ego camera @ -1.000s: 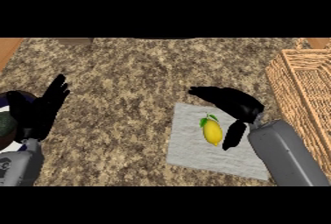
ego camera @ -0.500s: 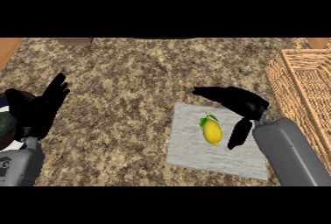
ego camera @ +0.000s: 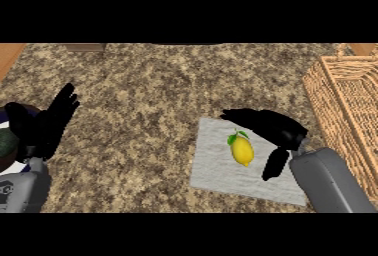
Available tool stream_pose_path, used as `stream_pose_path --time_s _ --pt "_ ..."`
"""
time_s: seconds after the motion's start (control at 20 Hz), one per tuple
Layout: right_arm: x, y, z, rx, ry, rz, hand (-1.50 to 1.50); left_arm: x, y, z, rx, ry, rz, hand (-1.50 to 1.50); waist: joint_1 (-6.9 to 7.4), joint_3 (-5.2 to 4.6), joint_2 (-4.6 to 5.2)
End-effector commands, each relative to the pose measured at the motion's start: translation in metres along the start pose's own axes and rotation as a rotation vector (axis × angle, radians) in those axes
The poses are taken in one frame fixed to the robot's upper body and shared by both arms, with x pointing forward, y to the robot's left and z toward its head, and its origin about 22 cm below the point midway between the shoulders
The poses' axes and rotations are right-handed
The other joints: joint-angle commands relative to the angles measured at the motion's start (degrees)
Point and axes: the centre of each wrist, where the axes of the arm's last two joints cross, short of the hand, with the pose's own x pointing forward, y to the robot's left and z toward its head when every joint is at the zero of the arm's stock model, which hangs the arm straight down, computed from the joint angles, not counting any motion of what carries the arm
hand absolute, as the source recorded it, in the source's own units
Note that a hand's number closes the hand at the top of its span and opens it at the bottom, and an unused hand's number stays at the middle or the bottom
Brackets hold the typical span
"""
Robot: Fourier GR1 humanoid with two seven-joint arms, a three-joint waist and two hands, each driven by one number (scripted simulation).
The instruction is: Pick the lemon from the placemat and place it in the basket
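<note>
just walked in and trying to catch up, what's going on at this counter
The robot's right hand is open and arched over a lemon that lies on a grey placemat, fingers beyond it and thumb on its right side; the lemon is not yet gripped. The wicker basket it is meant for stands at the right edge. The left hand rests open at the left.

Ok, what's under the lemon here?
The lemon lies on the grey placemat, which lies on the counter. The right robot hand, open beside the lemon, covers the placemat's upper right corner.
</note>
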Motion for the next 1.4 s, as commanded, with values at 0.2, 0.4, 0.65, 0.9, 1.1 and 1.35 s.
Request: stream_pose_path --time_s 0.2,0.4,0.65,0.9,1.1,1.35 --pt "-0.010 0.027 -0.006 0.008 0.048 0.061 -1.50 0.013 -0.002 0.001 -0.013 0.010 0.001 0.00 0.08 0.01 0.00" --pt "0.005 0.039 -0.023 0.102 0.011 0.199 1.50 -0.009 -0.006 0.013 -0.006 -0.002 -0.027 0.00 0.43 0.01 0.00" --pt "0.001 0.038 -0.041 0.070 -0.001 0.197 1.50 0.006 0.002 -0.009 0.002 0.002 0.012 0.00 0.12 0.00 0.09" --pt "-0.005 0.046 -0.024 0.074 0.001 0.187 1.50 0.000 -0.002 0.011 -0.011 0.004 -0.010 0.00 0.07 0.00 -0.01" --pt "-0.029 0.016 -0.029 -0.294 0.584 -0.101 1.50 -0.007 0.000 0.006 0.009 0.016 0.001 0.00 -1.44 -0.06 0.65" --pt "-0.035 -0.002 -0.028 -0.550 0.937 -0.286 1.50 0.000 0.006 0.004 0.025 -0.010 -0.006 0.00 -0.90 -0.20 1.21"
